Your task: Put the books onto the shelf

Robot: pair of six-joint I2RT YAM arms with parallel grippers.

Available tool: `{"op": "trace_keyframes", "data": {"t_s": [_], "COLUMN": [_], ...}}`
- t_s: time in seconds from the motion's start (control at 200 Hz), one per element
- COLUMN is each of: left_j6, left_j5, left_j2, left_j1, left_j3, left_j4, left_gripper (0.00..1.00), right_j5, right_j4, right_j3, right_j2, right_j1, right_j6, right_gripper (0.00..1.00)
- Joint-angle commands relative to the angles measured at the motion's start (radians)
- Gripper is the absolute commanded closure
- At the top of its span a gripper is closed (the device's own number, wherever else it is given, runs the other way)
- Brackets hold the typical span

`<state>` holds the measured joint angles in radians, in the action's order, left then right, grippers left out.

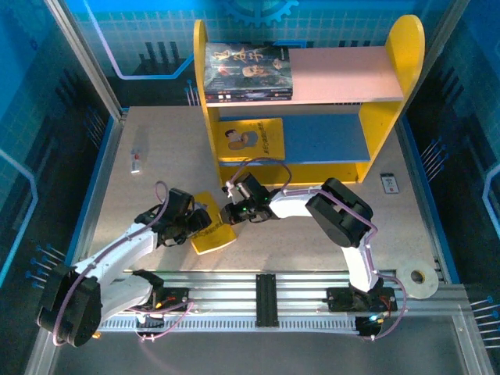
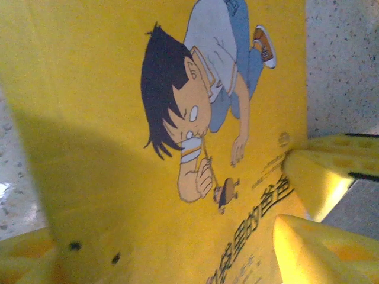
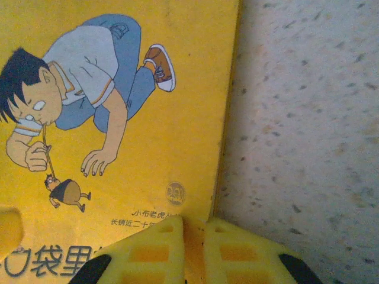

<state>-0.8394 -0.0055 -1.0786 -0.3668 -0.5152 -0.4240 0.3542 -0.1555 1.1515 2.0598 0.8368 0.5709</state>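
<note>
A yellow book (image 1: 212,233) with a cartoon boy lies on the table in front of the shelf (image 1: 410,62). Its left side is tipped up slightly. My left gripper (image 1: 194,223) is at that left edge, open, and the cover (image 2: 118,89) spans the space between its fingers (image 2: 320,248). My right gripper (image 1: 232,209) is shut, its closed tips (image 3: 198,228) resting on the book's (image 3: 148,148) right edge by the bare table. Dark-covered books (image 1: 250,72) lie on the pink upper board. Another yellow book (image 1: 250,139) lies on the blue lower board.
A small white device (image 1: 137,162) lies at the table's left. A small black item (image 1: 389,183) sits right of the shelf. A tape roll (image 1: 418,279) rests at the near right by the aluminium rail (image 1: 266,289). Blue panels wall in both sides.
</note>
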Motion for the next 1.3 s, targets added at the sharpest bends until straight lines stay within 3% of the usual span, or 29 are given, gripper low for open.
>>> {"op": "trace_keyframes", "data": {"t_s": [0.0, 0.17, 0.25, 0.63, 0.831, 0.951, 1.106, 1.296], "left_j6": [0.003, 0.012, 0.020, 0.028, -0.038, -0.107, -0.103, -0.105], "left_j5": [0.078, 0.071, 0.061, 0.031, -0.016, -0.029, -0.101, -0.126], "left_j2": [-0.017, -0.024, -0.030, 0.019, 0.135, 0.182, 0.148, 0.064], "left_j1": [-0.024, -0.024, -0.024, -0.031, -0.087, -0.164, -0.277, -0.344], "left_j3": [-0.058, -0.065, -0.072, -0.103, -0.150, -0.204, -0.368, -0.478], "left_j4": [0.151, 0.164, 0.153, 0.104, 0.053, 0.064, 0.009, 0.145], "left_gripper": [0.29, 0.29, 0.35, 1.00, 1.00, 1.00, 1.00, 1.00], "right_j5": [0.162, 0.186, 0.193, 0.188, 0.162, 0.158, 0.148, 0.146], "right_j4": [0.027, 0.017, -0.001, -0.035, 0.040, 0.109, 0.227, 0.285], "right_j3": [-0.046, -0.051, -0.062, -0.172, -0.304, -0.379, -0.434, -0.499], "right_j2": [0.065, 0.060, 0.046, -0.114, -0.373, -0.547, -0.756, -0.996], "right_j1": [0.065, 0.065, 0.063, -0.022, -0.105, -0.166, -0.235, -0.334], "right_j6": [0.018, 0.017, 0.020, 0.056, 0.043, 0.039, 0.029, 0.089], "right_gripper": [0.87, 0.87, 0.87, 0.83, 0.80, 0.79, 0.75, 0.73]}}
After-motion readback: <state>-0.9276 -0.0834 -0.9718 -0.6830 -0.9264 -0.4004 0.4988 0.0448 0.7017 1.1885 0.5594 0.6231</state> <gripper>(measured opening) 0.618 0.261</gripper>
